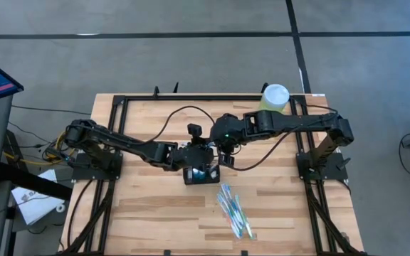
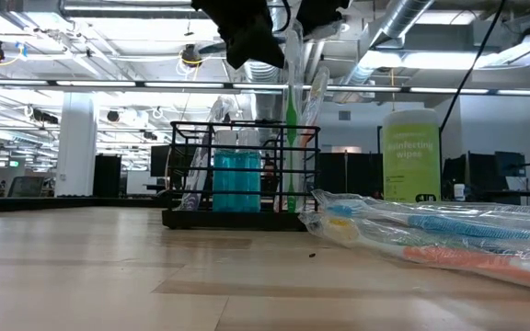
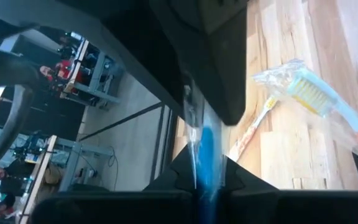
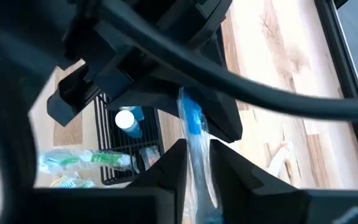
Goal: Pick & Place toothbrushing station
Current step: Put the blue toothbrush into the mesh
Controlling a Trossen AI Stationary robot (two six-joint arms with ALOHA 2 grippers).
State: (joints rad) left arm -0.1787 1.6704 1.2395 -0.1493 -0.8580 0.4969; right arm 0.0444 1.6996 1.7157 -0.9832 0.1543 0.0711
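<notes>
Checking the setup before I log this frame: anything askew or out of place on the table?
Nothing spilled or damaged. The black wire holder sits upright mid-table. Several wrapped toothbrushes lie in a loose, overlapping heap on the wood instead of in the holder. Both grippers, left gripper and right gripper, crowd above the holder on one blue wrapped toothbrush.

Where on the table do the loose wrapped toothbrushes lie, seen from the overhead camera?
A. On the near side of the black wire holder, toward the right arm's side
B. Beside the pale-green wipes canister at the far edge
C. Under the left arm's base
A: the high view shows the wrapped toothbrushes lying on the wood nearer than the black wire holder and off toward the right arm's side, far from the wipes canister.
</notes>
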